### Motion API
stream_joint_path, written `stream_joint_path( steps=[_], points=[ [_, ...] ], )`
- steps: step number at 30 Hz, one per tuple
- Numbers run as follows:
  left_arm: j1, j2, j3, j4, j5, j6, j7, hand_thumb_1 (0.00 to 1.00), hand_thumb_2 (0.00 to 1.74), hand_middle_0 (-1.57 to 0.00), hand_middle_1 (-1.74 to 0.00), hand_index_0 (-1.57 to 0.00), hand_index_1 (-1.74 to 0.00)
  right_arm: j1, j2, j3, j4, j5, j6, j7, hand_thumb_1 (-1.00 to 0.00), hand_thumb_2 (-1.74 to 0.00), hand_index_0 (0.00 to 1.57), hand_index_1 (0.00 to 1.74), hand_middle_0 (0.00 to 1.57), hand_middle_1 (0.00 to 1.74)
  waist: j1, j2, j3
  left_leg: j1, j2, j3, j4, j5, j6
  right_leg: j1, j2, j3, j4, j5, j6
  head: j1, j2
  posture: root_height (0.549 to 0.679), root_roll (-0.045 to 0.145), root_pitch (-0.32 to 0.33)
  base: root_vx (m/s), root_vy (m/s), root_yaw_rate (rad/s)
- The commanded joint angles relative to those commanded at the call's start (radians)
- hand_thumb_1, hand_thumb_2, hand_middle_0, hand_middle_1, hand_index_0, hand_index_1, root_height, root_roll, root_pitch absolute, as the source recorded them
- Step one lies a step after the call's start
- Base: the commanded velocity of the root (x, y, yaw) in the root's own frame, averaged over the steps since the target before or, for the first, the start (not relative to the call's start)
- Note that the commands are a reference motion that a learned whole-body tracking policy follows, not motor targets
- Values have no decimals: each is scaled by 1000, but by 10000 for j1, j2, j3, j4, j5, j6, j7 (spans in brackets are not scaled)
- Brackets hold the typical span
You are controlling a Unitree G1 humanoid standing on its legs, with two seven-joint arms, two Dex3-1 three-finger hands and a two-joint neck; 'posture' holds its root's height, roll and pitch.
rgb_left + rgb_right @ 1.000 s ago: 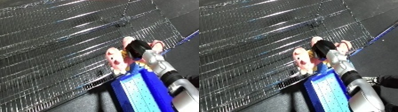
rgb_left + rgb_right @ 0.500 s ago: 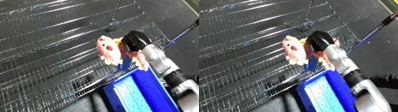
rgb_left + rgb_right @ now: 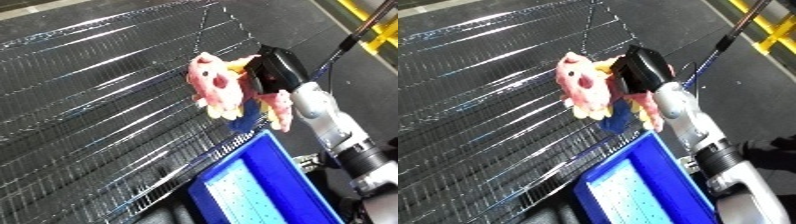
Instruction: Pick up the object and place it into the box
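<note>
A pink plush toy (image 3: 219, 85) with yellow and blue parts hangs in the air over the wire mesh surface (image 3: 98, 100). My right hand (image 3: 277, 70) is shut on it from the right, its silver forearm running down to the lower right. The blue bin (image 3: 266, 192) sits below the toy at the bottom of the view, with a pale perforated floor showing inside. The toy is just above and beyond the bin's far rim. My left hand does not show in either view.
The wire mesh fills the left and centre and ends at an edge close to the bin. Dark floor lies to the right, with a thin blue bar (image 3: 722, 42) and a yellow railing at the upper right.
My right hand has lifted the plush toy higher above the mesh. The camera has also shifted, so the bin looks larger and lower in the view.
</note>
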Motion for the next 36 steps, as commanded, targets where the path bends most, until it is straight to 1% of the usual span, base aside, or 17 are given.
stream_joint_path(
  steps=[3, 6, 10, 15, 22, 25, 27, 29, 33, 36],
  points=[
    [177, -164, 115, 49, 10, 41, 44, 1000, 1740, -1570, -1740, -1570, -1740, 791, 166, -890, -527, 164, -71, -208, -1000, -1740, 1570, 1740, 1570, 1740, -230, -17, -46, 128, 40, 84, 60, -85, 3, 103, 0, 48, -46, 7, -5, 582, 86, 638, 65, -144, 16, 25, -124],
    [330, -354, 213, 70, 38, 69, 98, 1000, 1740, -1570, -1740, -1570, -1740, 1784, 629, -1944, -928, 420, -137, -456, -1000, -1740, 1570, 1740, 1570, 1740, -448, -6, -90, 226, 75, 155, 122, -152, 4, 199, -20, 69, -93, 13, -12, 798, 74, 638, 66, -150, 14, 27, -109],
    [299, -463, 239, 115, 116, 69, 195, 1000, 1740, -1570, -1740, -1570, -1740, 2985, 1279, -3106, -1103, 620, -164, -643, -1000, -1740, 1570, 1740, 1570, 1740, -560, 57, -121, 312, 85, 217, 110, -179, 8, 280, -36, 82, -143, 14, -13, 1150, 4, 639, 68, -153, -2, 17, -61],
    [251, -585, 362, 257, 281, 80, 333, 1000, 1740, -1570, -1740, -1570, -1740, 4111, 2098, -4117, -1163, 766, -212, -879, -1000, -1740, 1570, 1740, 1570, 1740, -855, 184, -177, 440, 80, 323, 49, -195, 8, 344, -49, 154, -212, 22, -30, 1538, -73, 641, 74, -155, 1, 27, -82],
    [202, -782, 314, 300, 395, 66, 408, 1000, 1740, -1570, -1740, -1570, -1740, 5103, 3359, -4880, -915, 1286, -388, -1068, -1000, -1740, 1570, 1740, 1570, 1740, -1292, 346, -227, 527, 60, 443, 66, -253, 13, 410, -34, 256, -299, 1, -90, 2039, -353, 643, 82, -154, 4, 26, -80],
    [158, -801, 234, 326, 436, 63, 406, 1000, 1740, -1570, -1740, -1570, -1740, 5292, 3703, -4996, -615, 1529, -459, -1115, -1000, -1740, 1570, 1740, 1570, 1740, -1429, 407, -254, 554, 58, 489, 63, -275, 13, 414, -21, 289, -319, -8, -107, 2180, -545, 643, 84, -152, 2, 20, -75],
    [104, -792, 166, 350, 454, 48, 416, 1000, 1740, -1570, -1740, -1570, -1740, 5349, 3887, -5018, -260, 1772, -512, -1142, -1000, -1740, 1570, 1740, 1570, 1740, -1509, 436, -276, 569, 56, 514, 58, -289, 14, 425, -9, 308, -346, -11, -116, 2275, -814, 644, 85, -150, -2, 15, -57],
    [49, -778, 112, 385, 475, 30, 422, 1000, 1740, -1570, -1740, -1570, -1740, 5356, 4040, -4987, 165, 2001, -563, -1143, -1000, -1740, 1570, 1740, 1570, 1740, -1569, 456, -298, 580, 54, 528, 48, -298, 14, 450, 3, 322, -392, -12, -123, 2330, -880, 645, 85, -149, -1, 7, -38],
    [-13, -705, 104, 470, 524, -25, 448, 1000, 1740, -1570, -1740, -1570, -1740, 5244, 4295, -4907, 1133, 2528, -693, -1152, -800, -1392, 1256, 1392, 1256, 1392, -1633, 486, -340, 580, 55, 554, 3, -291, 4, 485, 14, 319, -492, 7, -130, 2379, -942, 646, 86, -145, -3, 3, -21],
    [-38, -625, 152, 459, 578, -73, 463, 1000, 1740, -1570, -1740, -1570, -1740, 5154, 4397, -4916, 1776, 2791, -749, -1228, -650, -1131, 1020, 1131, 1020, 1131, -1662, 517, -370, 571, 56, 568, -39, -276, -2, 491, 18, 313, -549, 23, -126, 2333, -929, 647, 86, -142, -8, 4, -13]
  ],
)
